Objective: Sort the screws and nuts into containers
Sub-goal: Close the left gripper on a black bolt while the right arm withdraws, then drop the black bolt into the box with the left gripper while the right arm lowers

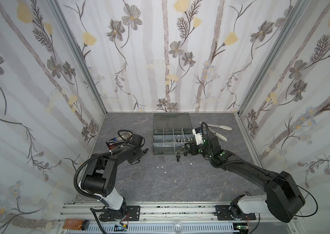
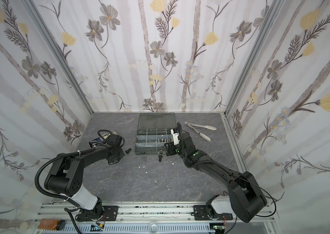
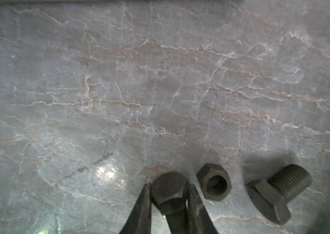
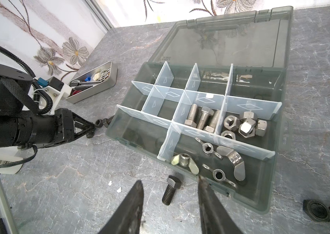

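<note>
Left wrist view: left gripper [image 3: 170, 185] clamps a black hex bolt [image 3: 173, 204] on the table [image 3: 160, 81], with a black nut [image 3: 213, 182] just beside it that lifting would probably nudge. Next: raise it and carry it to an empty organizer compartment [image 4: 160, 109]. Right gripper [image 4: 170, 180], jaws apart, hovers over another black bolt [image 4: 170, 192] near the organizer; a tool tray [image 4: 99, 89] lies beyond.

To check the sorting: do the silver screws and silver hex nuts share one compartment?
No, a translucent divider stands between the silver screws and the silver hex nuts.
</note>
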Motion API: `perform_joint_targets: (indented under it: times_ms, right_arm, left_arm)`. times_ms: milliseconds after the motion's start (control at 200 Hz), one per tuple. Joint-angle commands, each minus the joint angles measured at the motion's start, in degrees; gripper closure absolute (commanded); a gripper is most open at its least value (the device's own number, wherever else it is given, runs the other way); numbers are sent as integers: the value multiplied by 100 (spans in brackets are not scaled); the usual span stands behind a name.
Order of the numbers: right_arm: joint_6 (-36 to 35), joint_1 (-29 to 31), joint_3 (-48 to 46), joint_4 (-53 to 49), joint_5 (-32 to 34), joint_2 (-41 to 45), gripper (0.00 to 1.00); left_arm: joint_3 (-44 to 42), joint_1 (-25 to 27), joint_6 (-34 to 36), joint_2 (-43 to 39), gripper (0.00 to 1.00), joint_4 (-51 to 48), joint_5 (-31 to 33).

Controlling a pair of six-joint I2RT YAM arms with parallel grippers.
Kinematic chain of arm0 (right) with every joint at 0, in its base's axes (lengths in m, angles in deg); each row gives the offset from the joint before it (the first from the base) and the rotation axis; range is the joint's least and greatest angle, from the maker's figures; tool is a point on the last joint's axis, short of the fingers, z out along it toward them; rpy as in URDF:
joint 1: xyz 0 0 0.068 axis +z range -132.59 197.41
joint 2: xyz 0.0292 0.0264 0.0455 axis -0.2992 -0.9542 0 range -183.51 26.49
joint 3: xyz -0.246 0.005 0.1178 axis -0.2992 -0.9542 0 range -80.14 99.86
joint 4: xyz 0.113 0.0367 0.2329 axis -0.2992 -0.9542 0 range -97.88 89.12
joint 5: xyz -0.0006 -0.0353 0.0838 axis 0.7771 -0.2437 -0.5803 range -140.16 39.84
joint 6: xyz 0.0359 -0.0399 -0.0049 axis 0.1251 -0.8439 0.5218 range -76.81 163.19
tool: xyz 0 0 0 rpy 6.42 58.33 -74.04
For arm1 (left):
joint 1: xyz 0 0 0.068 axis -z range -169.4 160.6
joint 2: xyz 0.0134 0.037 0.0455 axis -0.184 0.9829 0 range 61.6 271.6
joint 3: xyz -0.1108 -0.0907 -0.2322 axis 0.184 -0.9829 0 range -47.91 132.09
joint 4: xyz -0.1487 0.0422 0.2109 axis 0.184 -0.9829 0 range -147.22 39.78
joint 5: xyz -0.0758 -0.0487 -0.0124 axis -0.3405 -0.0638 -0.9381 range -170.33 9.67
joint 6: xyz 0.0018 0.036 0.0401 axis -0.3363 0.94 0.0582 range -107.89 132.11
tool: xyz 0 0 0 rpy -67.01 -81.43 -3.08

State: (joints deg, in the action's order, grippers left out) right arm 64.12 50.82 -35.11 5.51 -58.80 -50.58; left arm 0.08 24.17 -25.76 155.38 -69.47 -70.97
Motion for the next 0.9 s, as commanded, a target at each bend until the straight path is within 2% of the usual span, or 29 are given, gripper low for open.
perform_joint_targets:
  times_ms: [0,135,540,694,894]
  right_arm:
    - [17,4,-30,214,-13,26,55]
    - [17,-1,-21,211,-6,-6,55]
    - [25,0,75,82,-76,-27,55]
    - [49,-1,97,21,-93,22,55]
    - [69,0,-22,-84,-98,153,55]
  left_arm:
    - [-55,-4,-11,44,86,-180,-101]
    - [-18,-10,23,-73,94,-269,-123]
    - [193,135,103,-1083,94,-846,-198]
    - [509,482,130,-1292,94,-1059,-240]
    - [1166,1129,96,-1064,94,-1236,-172]
